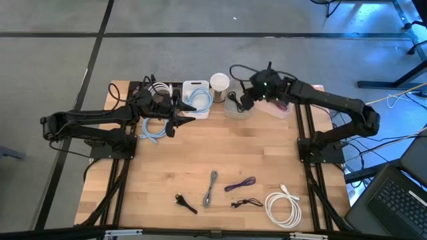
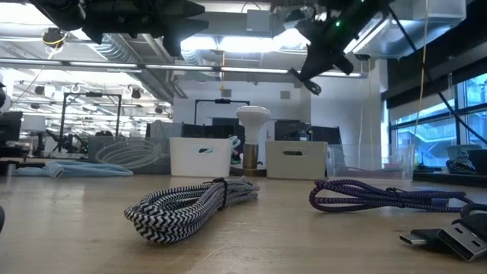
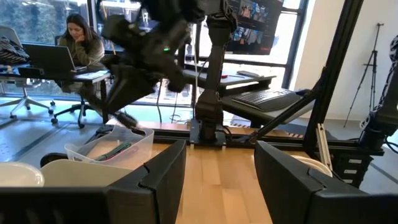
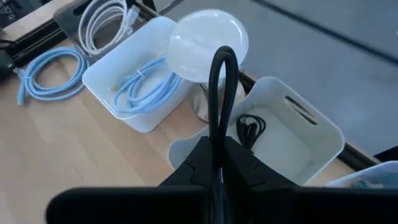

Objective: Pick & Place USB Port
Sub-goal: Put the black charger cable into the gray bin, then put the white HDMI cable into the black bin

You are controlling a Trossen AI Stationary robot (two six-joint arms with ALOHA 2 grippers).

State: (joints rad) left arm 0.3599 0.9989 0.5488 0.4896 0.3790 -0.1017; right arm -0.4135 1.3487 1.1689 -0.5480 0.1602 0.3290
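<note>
USB cable, black (image 4: 219, 99), is pinched in the right gripper (image 4: 217, 163), rising as a thin loop from between the closed fingers. It hangs above the right-hand white bin (image 4: 314, 134) at the far edge of the table (image 1: 227, 157), where another black cable (image 4: 249, 129) already lies. Judged from its look, the cable is light, limp and springy: it will sag and swing, and the smooth jacket may slide in a loose pinch. Best hold is on the bundled middle or just behind a plug, not on a free end. The right claw is clenched on the cable and touches nothing else. The left gripper (image 3: 219, 177) waits with fingers spread and empty, raised beside the neighbouring white bin (image 1: 196, 99) holding a light-blue cable (image 4: 146, 87).
</note>
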